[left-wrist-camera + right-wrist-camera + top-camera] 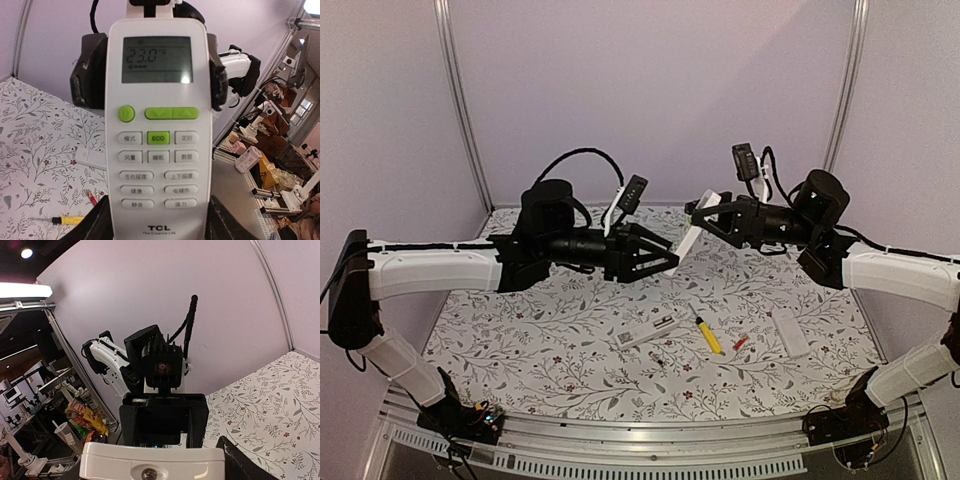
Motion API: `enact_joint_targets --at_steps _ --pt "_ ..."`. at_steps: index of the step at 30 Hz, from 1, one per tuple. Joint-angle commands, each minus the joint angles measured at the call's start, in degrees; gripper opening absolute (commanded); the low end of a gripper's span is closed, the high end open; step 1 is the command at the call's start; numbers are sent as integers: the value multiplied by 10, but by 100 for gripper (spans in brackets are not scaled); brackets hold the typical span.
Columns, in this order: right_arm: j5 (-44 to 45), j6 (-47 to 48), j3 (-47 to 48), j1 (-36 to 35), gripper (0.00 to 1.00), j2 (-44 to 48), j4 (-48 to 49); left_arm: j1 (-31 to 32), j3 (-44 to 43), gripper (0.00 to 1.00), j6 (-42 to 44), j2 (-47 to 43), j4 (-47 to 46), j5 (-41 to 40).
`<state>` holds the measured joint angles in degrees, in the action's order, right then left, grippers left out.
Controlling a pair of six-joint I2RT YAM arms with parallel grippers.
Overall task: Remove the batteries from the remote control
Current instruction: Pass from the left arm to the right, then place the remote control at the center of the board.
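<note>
Left gripper clamps the remote midair, right gripper at its end, hold unclear; red battery on table well below.

From my seat the remote control reads as smooth white plastic with a slight gloss. Its screen is a shiny grey pane catching a spot of light, and the green buttons look glossy. The right gripper has matt black fingers, rough and scuffed along the edges. I see the desk covered by a matt printed cloth with a leafy pattern. In the lower part of the top view the rail is bare brushed metal. The arm shells are satin white plastic. The screwdriver has a glossy yellow plastic handle. One battery shows red, but it is too small for me to judge its finish.
</note>
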<state>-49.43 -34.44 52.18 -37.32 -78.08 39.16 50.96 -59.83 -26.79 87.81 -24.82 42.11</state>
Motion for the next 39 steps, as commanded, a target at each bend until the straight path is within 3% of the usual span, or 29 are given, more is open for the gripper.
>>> enact_joint_targets --at_steps 1,11,13,17,20,23,29,33,39 --pt "-21 -42 -21 2 66 -2 66 9 -12 36 16 3 -13 8" --pt "-15 -82 -31 2 38 -3 108 11 -12 39 28 1 11 -4" --pt "-11 -81 -33 2 31 -1 109 11 -12 50 28 1 15 -12" --pt "2 -68 -35 2 30 4 87 8 -9 84 24 -5 35 -48" --pt "25 -30 -30 2 29 17 26 -7 7 96 24 -27 47 -78" --pt "55 26 -17 3 29 32 -72 -43 28 99 27 -66 79 -103" --pt "93 146 10 -5 28 40 -286 -153 22 100 54 -141 235 -166" --pt "146 229 34 -55 27 23 -405 -238 24 100 50 -165 332 -214" --pt "207 284 74 -141 25 -48 -490 -315 47 100 38 -180 361 -229"
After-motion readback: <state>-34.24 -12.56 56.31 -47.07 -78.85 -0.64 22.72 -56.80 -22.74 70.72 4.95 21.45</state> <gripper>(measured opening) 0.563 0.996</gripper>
